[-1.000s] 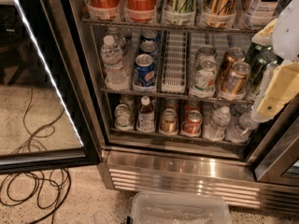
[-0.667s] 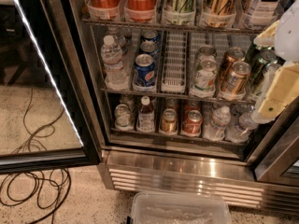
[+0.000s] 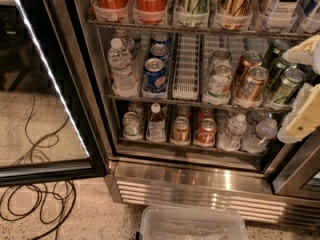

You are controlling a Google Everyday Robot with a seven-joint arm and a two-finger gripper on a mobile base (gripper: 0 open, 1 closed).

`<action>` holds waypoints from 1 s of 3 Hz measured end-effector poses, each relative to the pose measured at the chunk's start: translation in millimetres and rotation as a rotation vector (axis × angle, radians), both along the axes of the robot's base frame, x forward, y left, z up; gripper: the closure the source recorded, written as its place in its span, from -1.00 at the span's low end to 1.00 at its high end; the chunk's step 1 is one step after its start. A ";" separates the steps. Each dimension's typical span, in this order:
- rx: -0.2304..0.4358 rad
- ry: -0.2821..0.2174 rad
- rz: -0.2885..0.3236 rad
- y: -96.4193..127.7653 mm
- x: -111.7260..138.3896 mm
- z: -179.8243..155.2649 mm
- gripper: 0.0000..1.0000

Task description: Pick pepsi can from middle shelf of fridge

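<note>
The fridge is being kept open, its door being swung out to the left, so access to the racks is already being given. The pepsi can is being carried upright at the front rail of the middle shelf, in the second lane from the shelf's left edge, with a water bottle just beside it on the left and a bare white lane glide on its right; further blue cans are being lined up behind it. The gripper is being held at the shelf's right end, in front of the green cans and near the copper cans, well apart from the pepsi can; it is being held open. The task is therefore being judged as barely begun: the pepsi can is not being gripped, and the move across to its lane, the closing on it and the lifting out are all being left to do
</note>
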State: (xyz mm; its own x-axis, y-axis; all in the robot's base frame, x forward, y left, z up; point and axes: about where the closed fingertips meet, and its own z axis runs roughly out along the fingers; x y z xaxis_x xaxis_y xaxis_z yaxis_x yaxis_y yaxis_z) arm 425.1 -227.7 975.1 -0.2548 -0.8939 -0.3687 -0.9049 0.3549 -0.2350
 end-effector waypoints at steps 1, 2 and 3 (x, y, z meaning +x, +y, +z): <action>0.036 0.034 0.007 3.6 -9.0 -15.4 -1.00; 0.056 0.053 0.010 6.8 -14.8 -24.9 -1.00; 0.069 0.061 -0.008 12.0 -17.6 -34.6 -1.00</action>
State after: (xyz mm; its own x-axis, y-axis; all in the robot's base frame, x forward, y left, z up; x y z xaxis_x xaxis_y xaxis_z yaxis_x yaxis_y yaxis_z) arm 407.6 -215.7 940.5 -0.2859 -0.8647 -0.4129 -0.9138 0.3758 -0.1542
